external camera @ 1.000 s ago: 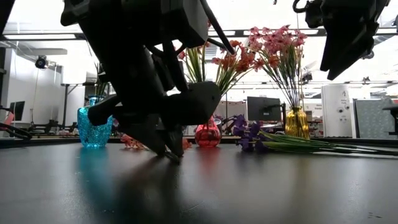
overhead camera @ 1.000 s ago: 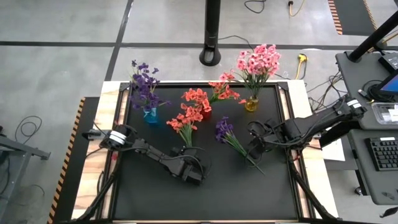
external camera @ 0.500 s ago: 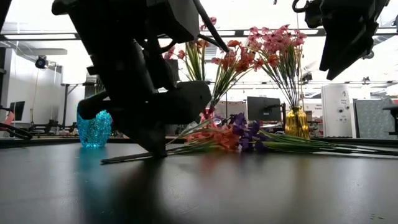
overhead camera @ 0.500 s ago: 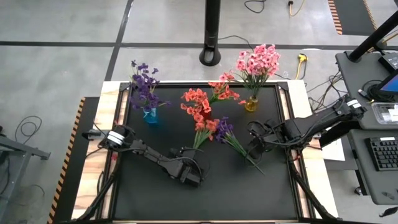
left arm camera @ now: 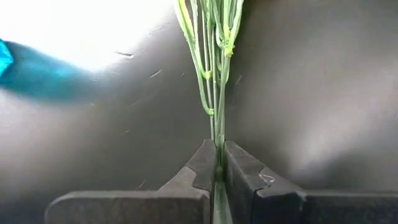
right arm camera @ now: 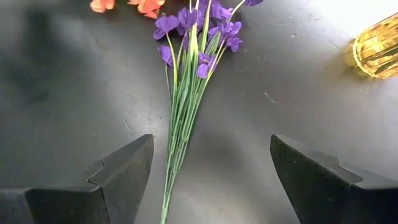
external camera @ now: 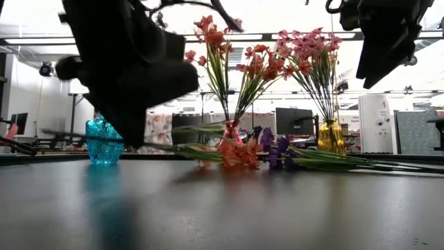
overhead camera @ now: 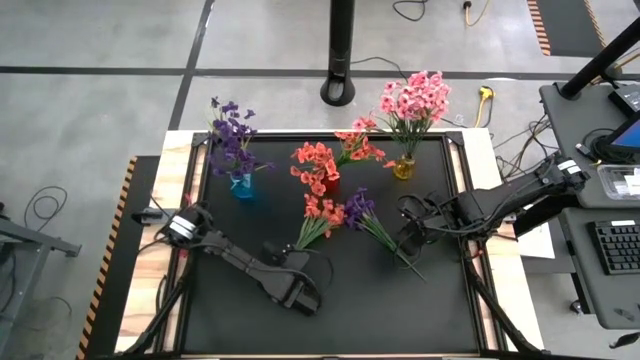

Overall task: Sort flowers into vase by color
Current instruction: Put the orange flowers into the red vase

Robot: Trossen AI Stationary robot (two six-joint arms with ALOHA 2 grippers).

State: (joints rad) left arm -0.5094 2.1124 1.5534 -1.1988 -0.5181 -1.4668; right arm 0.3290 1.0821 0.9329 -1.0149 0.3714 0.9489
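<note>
A coral-red sprig point(overhead camera: 320, 213) lies slanted over the mat, its stems running back to my left gripper point(left arm camera: 217, 149), which is shut on them near the table's middle point(overhead camera: 296, 256). A purple sprig point(right arm camera: 186, 81) lies flat on the mat point(overhead camera: 368, 215), blossoms beside the coral ones. My right gripper point(right arm camera: 211, 146) hovers open above its stems point(overhead camera: 408, 238), one finger on either side, touching nothing. Along the far side stand a blue vase point(overhead camera: 241, 186) with purple flowers, a red vase point(overhead camera: 329, 184) with coral flowers and a yellow vase point(overhead camera: 404, 168) with pink flowers. My left gripper pinches the coral sprig's bundled green stems point(left arm camera: 217, 132) near their cut end, between its two fingers. The fingers come from the near side and lie along the stems. The stem end point(external camera: 177, 146) is lifted off the mat. The blossom end point(external camera: 236, 153) sits low by the table; whether it touches, I cannot tell.
The black mat point(overhead camera: 400, 310) has open room along its near half. A dark pole base point(overhead camera: 338, 92) stands beyond the far edge. A desk with a keyboard point(overhead camera: 615, 245) is off the table's right side.
My left gripper has risen off the mat and drawn back toward the near-left, taking the coral sprig's stem end up with it. The sprig has swung round, its blossoms moving right and nearer, and they now sit next to the purple sprig's blossoms.
</note>
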